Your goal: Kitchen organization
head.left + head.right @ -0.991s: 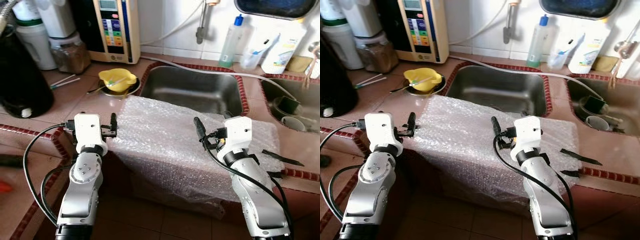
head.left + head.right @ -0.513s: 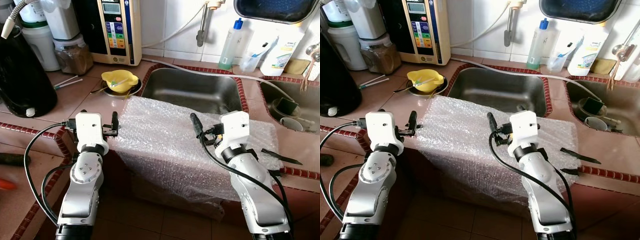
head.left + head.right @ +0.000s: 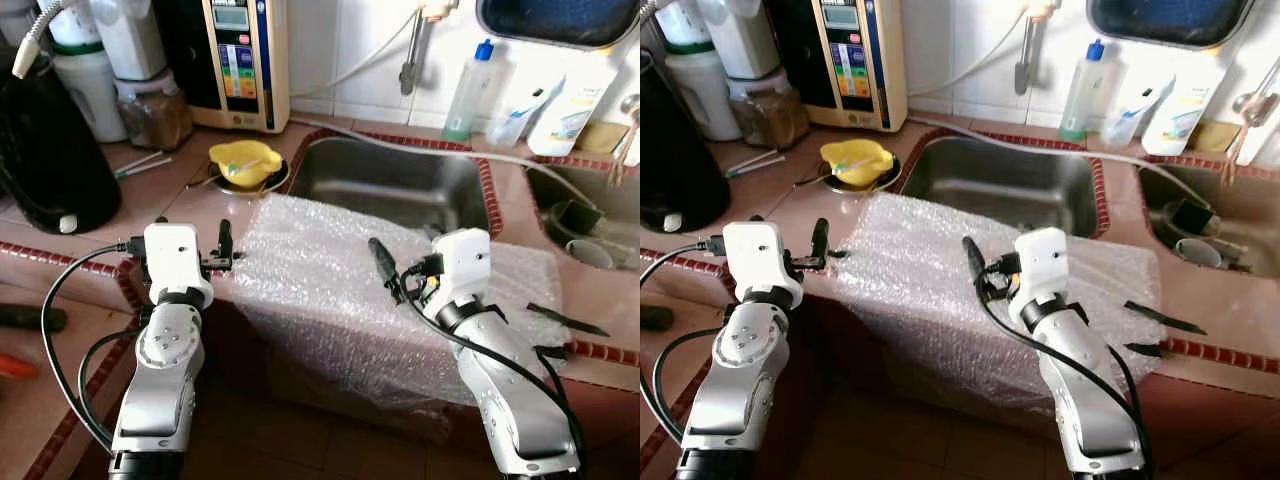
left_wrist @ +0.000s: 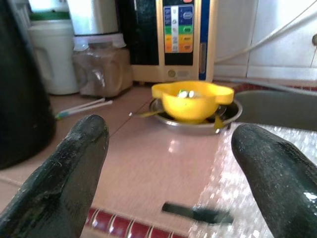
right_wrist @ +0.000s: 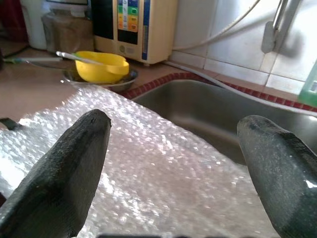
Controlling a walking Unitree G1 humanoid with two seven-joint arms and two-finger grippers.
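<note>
Bubbled, translucent plastic wrap [image 3: 340, 290] draping over the front edge of the pinkish tiled counter [image 3: 160, 200], filling the middle of the head views, crinkled and glinting. Left pincer [image 3: 222, 252] hovering at the sheet's left edge, matte black fingers [image 4: 54, 183] spread apart, grasping nothing. Right pincer [image 3: 385, 268] hanging just above the middle of the wrap, fingers [image 5: 64, 173] likewise parted and empty. Behind, toward the upper centre, a brushed steel sink [image 3: 395, 185] with a red tile rim. Upper left: a glossy yellow bowl [image 3: 243, 160] sitting in a shallow metal dish, a cream appliance [image 3: 240, 55] with coloured buttons, lettering too small for reading, and a rounded black vessel [image 3: 45, 150].
</note>
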